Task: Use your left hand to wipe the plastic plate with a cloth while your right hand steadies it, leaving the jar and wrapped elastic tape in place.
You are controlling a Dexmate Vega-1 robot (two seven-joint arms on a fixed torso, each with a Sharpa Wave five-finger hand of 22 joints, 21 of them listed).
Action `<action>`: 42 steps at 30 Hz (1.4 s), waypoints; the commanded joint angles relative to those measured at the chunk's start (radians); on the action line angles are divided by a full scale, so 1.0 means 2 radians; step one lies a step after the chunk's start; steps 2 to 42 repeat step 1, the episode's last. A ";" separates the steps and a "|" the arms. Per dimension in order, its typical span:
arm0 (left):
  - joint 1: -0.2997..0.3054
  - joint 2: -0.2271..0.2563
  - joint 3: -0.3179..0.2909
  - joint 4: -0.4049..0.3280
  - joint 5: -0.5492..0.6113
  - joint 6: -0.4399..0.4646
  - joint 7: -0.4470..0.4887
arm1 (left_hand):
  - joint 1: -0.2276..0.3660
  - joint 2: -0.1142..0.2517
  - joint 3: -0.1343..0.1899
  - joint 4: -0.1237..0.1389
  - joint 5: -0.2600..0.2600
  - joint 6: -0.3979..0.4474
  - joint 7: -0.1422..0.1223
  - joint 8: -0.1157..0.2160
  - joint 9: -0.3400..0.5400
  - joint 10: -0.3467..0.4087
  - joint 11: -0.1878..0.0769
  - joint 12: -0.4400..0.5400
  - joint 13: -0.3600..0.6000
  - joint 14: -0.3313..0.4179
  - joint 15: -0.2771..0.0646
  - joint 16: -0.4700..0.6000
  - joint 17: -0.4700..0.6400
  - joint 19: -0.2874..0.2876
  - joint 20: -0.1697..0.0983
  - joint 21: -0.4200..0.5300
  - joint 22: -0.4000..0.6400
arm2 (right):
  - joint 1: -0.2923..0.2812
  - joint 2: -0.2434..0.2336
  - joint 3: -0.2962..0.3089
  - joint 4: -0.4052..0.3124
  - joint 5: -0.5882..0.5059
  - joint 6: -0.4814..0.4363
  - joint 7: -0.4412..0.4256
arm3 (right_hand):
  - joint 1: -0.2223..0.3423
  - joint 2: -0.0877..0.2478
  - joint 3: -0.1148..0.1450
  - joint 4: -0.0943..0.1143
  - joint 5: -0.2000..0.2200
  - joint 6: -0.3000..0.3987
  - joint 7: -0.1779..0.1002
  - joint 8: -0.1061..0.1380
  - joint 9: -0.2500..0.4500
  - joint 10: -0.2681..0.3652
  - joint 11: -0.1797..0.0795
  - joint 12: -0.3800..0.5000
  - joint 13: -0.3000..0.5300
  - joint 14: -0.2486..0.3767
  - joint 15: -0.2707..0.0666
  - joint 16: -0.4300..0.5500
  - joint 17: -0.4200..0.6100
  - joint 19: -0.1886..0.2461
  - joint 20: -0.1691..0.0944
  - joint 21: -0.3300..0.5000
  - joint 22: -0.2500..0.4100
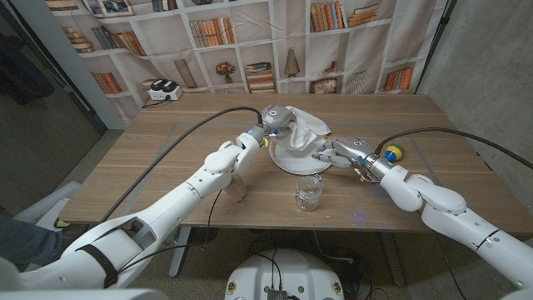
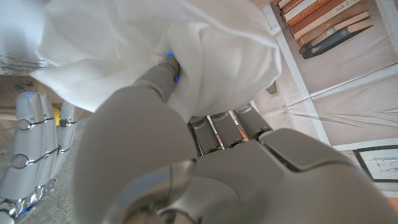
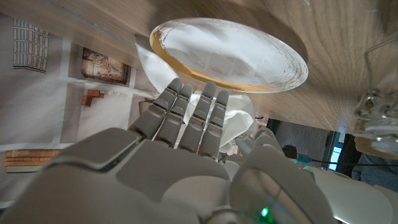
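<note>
The left hand (image 1: pixel 273 118) holds a bunched white cloth (image 1: pixel 301 125), fingers closed into its folds, at the far-left rim of the plastic plate (image 1: pixel 293 158). In the left wrist view the cloth (image 2: pixel 186 56) drapes over that hand (image 2: pixel 168 155). The plate sits mid-table, with the clear jar (image 1: pixel 309 193) just in front of it, toward the robot. On the plate's right edge the right hand (image 1: pixel 340 154) reaches in with fingers extended and together, holding nothing. From its own wrist view the right hand (image 3: pixel 186 124) points straight at the plate (image 3: pixel 230 53), fingertips near or at the rim; whether they actually press on it cannot be told. Beyond that wrist lies a small yellow and blue-green roll (image 1: pixel 391 153), probably the wrapped elastic tape.

Risks, as I judge them: if the right hand is not bearing on the rim, a wiping stroke could push the light plate toward the jar and tip it. A trailing fold of cloth could also snag the jar.

Hard to read: how much cloth touches the plate and the tape's wrapping. A brown object under the left forearm is unclear.
</note>
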 commanded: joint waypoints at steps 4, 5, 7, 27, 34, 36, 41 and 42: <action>0.004 -0.002 -0.003 -0.002 0.000 0.005 0.005 | -0.001 -0.001 0.004 0.001 0.003 0.014 0.013 0.000 0.001 0.001 -0.002 0.001 0.002 -0.004 -0.032 0.002 0.001 -0.003 -0.016 0.003 0.000 | 0.011 0.002 -0.005 0.007 -0.004 0.005 -0.007 | -0.003 0.000 0.004 -0.001 0.000 0.002 0.000 -0.002 0.002 0.005 0.002 -0.001 0.000 0.004 -0.051 -0.001 0.002 0.002 -0.037 0.000 0.001; 0.004 -0.002 -0.003 -0.002 0.000 0.005 0.005 | -0.001 -0.001 0.004 0.001 0.003 0.014 0.013 0.000 0.001 0.001 -0.002 0.001 0.002 -0.004 -0.032 0.002 0.001 -0.003 -0.016 0.003 0.000 | 0.011 0.002 -0.005 0.007 -0.004 0.005 -0.007 | -0.003 0.000 0.004 -0.001 0.000 0.002 0.000 -0.002 0.002 0.005 0.002 -0.001 0.000 0.004 -0.051 -0.001 0.002 0.002 -0.037 0.000 0.001; 0.004 -0.002 -0.003 -0.002 0.000 0.005 0.005 | -0.001 -0.001 0.004 0.001 0.003 0.014 0.013 0.000 0.001 0.001 -0.002 0.001 0.002 -0.004 -0.032 0.002 0.001 -0.003 -0.016 0.003 0.000 | 0.011 0.002 -0.005 0.007 -0.004 0.005 -0.007 | -0.003 0.000 0.004 -0.001 0.000 0.002 0.000 -0.002 0.002 0.005 0.002 -0.001 0.000 0.004 -0.051 -0.001 0.002 0.002 -0.037 0.000 0.001; 0.004 -0.002 -0.003 -0.002 0.000 0.005 0.005 | -0.001 -0.001 0.004 0.001 0.003 0.014 0.013 0.000 0.001 0.001 -0.002 0.001 0.002 -0.004 -0.032 0.002 0.001 -0.003 -0.016 0.003 0.000 | 0.011 0.002 -0.005 0.007 -0.004 0.005 -0.007 | -0.003 0.000 0.004 -0.001 0.000 0.002 0.000 -0.002 0.002 0.005 0.002 -0.001 0.000 0.004 -0.051 -0.001 0.002 0.002 -0.037 0.000 0.001; 0.004 -0.002 -0.003 -0.002 0.000 0.005 0.005 | -0.001 -0.001 0.004 0.001 0.003 0.014 0.013 0.000 0.001 0.001 -0.002 0.001 0.002 -0.004 -0.032 0.002 0.001 -0.003 -0.016 0.003 0.000 | 0.011 0.002 -0.005 0.007 -0.004 0.005 -0.007 | -0.003 0.000 0.004 -0.001 0.000 0.002 0.000 -0.002 0.002 0.005 0.002 -0.001 0.000 0.004 -0.051 -0.001 0.002 0.002 -0.037 0.000 0.001; 0.004 -0.002 -0.003 -0.002 0.000 0.005 0.005 | -0.001 -0.001 0.004 0.001 0.003 0.014 0.013 0.000 0.001 0.001 -0.002 0.001 0.002 -0.004 -0.032 0.002 0.001 -0.003 -0.016 0.003 0.000 | 0.011 0.002 -0.005 0.007 -0.004 0.005 -0.007 | -0.003 0.000 0.004 -0.001 0.000 0.002 0.000 -0.002 0.002 0.005 0.002 -0.001 0.000 0.004 -0.051 -0.001 0.002 0.002 -0.037 0.000 0.001; 0.004 -0.002 -0.003 -0.002 0.000 0.005 0.005 | -0.001 -0.001 0.004 0.001 0.003 0.014 0.013 0.000 0.001 0.001 -0.002 0.001 0.002 -0.004 -0.032 0.002 0.001 -0.003 -0.016 0.003 0.000 | 0.011 0.002 -0.005 0.007 -0.004 0.005 -0.007 | -0.003 0.000 0.004 -0.001 0.000 0.002 0.000 -0.002 0.002 0.005 0.002 -0.001 0.000 0.004 -0.051 -0.001 0.002 0.002 -0.037 0.000 0.001; 0.004 -0.002 -0.003 -0.002 0.000 0.005 0.005 | -0.001 -0.001 0.004 0.001 0.003 0.014 0.013 0.000 0.001 0.001 -0.002 0.001 0.002 -0.004 -0.032 0.002 0.001 -0.003 -0.016 0.003 0.000 | 0.011 0.002 -0.005 0.007 -0.004 0.005 -0.007 | -0.003 0.000 0.004 -0.001 0.000 0.002 0.000 -0.002 0.002 0.005 0.002 -0.001 0.000 0.004 -0.051 -0.001 0.002 0.002 -0.037 0.000 0.001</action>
